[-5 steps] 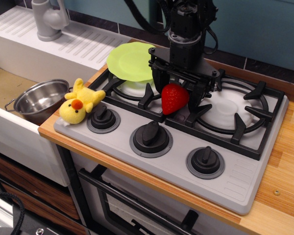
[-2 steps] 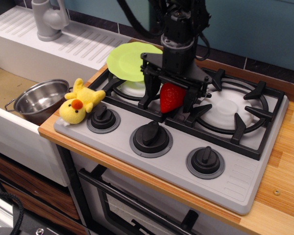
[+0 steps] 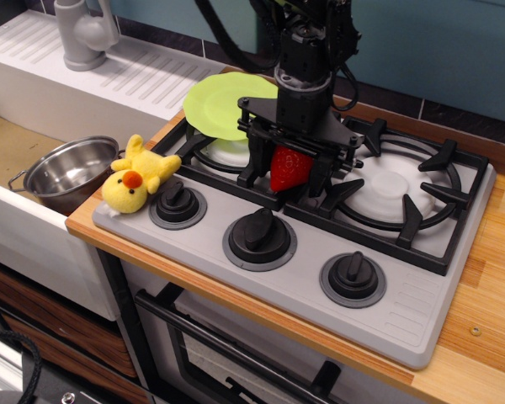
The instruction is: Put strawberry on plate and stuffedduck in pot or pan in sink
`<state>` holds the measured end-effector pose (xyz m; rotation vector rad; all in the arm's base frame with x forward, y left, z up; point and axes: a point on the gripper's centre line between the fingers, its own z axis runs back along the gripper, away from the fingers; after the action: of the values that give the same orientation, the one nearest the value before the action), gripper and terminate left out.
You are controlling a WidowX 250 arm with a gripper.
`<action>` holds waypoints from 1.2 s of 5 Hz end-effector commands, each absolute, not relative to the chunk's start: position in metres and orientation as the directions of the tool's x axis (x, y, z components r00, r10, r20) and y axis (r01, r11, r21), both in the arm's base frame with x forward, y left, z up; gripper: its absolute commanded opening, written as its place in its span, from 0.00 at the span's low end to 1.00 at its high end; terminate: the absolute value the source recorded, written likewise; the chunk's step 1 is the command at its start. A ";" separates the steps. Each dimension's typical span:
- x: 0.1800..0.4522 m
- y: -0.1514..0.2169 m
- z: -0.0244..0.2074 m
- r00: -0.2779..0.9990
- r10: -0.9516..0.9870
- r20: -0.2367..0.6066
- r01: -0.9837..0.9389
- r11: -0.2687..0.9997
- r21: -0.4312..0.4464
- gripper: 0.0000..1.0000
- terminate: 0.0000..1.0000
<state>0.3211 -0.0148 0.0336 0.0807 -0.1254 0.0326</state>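
Note:
My gripper (image 3: 289, 171) is open around the glossy red strawberry (image 3: 288, 168), which rests on the stove grate, between the two burners. The lime-green plate (image 3: 221, 104) lies on the back-left burner, just left of and behind the gripper. The yellow stuffed duck (image 3: 135, 178) lies on the stove's front-left corner, beside the leftmost knob. The shiny steel pot (image 3: 67, 172) stands empty in the sink (image 3: 4, 147), just left of the duck.
A grey stove (image 3: 404, 311) with three black knobs (image 3: 259, 236) and black grates sits on a wooden counter (image 3: 488, 278). A grey faucet (image 3: 84, 34) stands on the ribbed white drainboard (image 3: 143, 76) at the back left.
My gripper has moved a little left toward the plate, nudging the strawberry with it. The duck, pot and plate have not moved.

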 end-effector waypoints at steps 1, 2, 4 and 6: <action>0.330 -0.018 0.062 0.983 0.008 0.183 -0.023 0.996 0.081 0.00 0.00; 0.329 -0.016 0.077 0.986 -0.005 0.167 -0.009 0.996 0.084 0.00 0.00; 0.351 0.005 0.097 0.982 -0.064 0.179 0.042 0.991 0.126 0.00 0.00; 0.380 0.047 0.105 0.971 -0.147 0.190 0.116 0.979 0.165 0.00 0.00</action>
<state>0.3728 0.0462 0.0846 0.1436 -0.1414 -0.1399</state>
